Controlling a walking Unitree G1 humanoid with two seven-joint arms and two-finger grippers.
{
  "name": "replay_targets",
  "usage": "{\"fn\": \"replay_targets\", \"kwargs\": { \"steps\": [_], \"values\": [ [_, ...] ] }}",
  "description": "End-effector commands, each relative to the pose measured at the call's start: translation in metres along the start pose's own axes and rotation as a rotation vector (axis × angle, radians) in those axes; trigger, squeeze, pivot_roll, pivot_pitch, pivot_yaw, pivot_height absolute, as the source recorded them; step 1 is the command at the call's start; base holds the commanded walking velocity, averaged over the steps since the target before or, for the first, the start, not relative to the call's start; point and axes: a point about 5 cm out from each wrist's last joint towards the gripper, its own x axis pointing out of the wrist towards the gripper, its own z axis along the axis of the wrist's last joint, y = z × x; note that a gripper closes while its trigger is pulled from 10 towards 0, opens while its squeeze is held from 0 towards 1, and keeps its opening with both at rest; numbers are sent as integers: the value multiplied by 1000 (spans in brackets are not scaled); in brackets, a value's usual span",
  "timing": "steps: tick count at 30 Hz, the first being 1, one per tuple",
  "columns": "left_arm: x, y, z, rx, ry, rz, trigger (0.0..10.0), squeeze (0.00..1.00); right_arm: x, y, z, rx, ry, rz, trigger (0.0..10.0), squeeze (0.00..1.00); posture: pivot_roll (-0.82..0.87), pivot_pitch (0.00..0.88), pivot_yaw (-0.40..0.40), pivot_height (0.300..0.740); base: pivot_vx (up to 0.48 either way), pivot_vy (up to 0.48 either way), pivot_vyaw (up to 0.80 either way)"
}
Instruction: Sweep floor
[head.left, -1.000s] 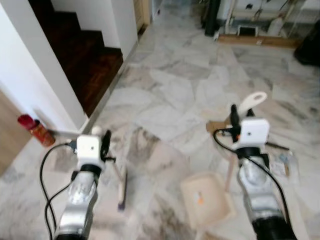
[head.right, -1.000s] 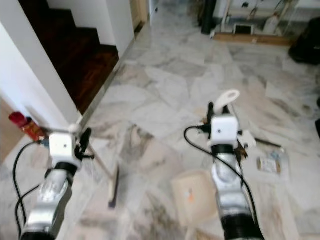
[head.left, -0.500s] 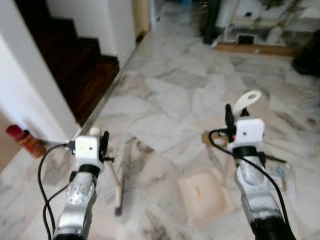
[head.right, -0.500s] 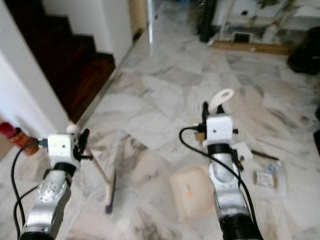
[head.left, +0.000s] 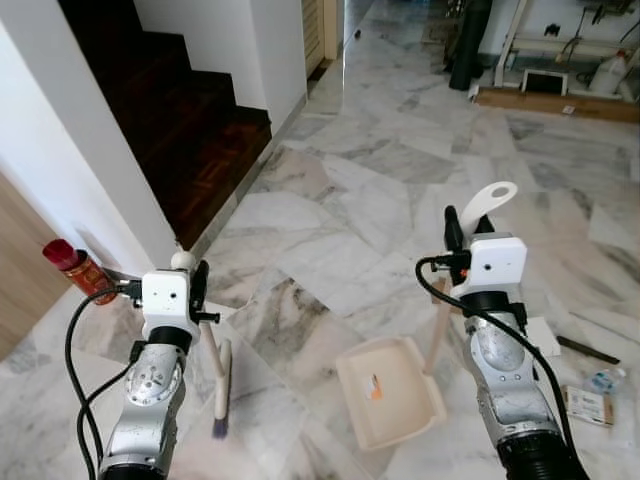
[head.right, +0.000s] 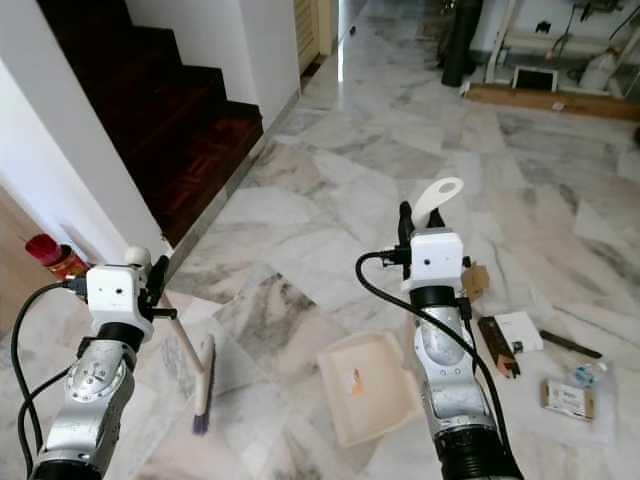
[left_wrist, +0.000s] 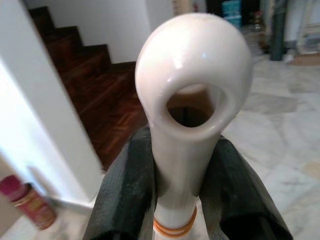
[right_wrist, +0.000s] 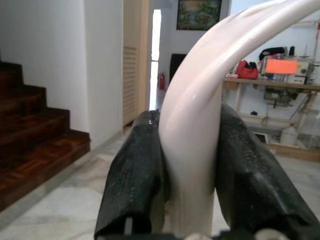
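My left gripper (head.left: 196, 286) is shut on the cream handle (left_wrist: 192, 100) of a long-handled broom, just below its round end with a hole. The brush head (head.left: 220, 388) rests on the marble floor under that arm. Further right, my right gripper (head.left: 466, 226) is shut on the curved cream handle (right_wrist: 200, 115) of a long-handled dustpan. Its cream pan (head.left: 390, 392) sits on the floor between the arms, with a small orange scrap inside. Litter lies to the right of the pan: a brown piece (head.right: 497, 346), white paper (head.right: 522, 330), a wrapper (head.right: 568, 398).
A dark wooden staircase (head.left: 190, 130) and a white wall (head.left: 70, 160) stand at the left. A red bottle (head.left: 72, 268) sits by the wall's foot. Shelving and a dark post (head.left: 470, 45) stand at the far end. A dark stick (head.right: 570, 345) lies at the right.
The whole picture has shifted and sharpened as the camera moved. Both grippers keep their hold, and the broom and dustpan stay under the arms as before.
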Motion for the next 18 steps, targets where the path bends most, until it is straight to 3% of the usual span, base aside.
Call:
{"fn": "replay_targets", "kwargs": {
  "steps": [1, 18],
  "values": [
    [3, 6, 11, 10, -58, 10, 10000, 0, 8, 2, 14, 3, -67, 6, 10000, 0, -17, 43, 52, 740, 326, 0, 0],
    [11, 4, 10, -31, -38, 6, 10000, 0, 11, 0, 14, 28, -66, -19, 10000, 0, -6, 56, 74, 740, 306, 0, 0]
  ]
}}
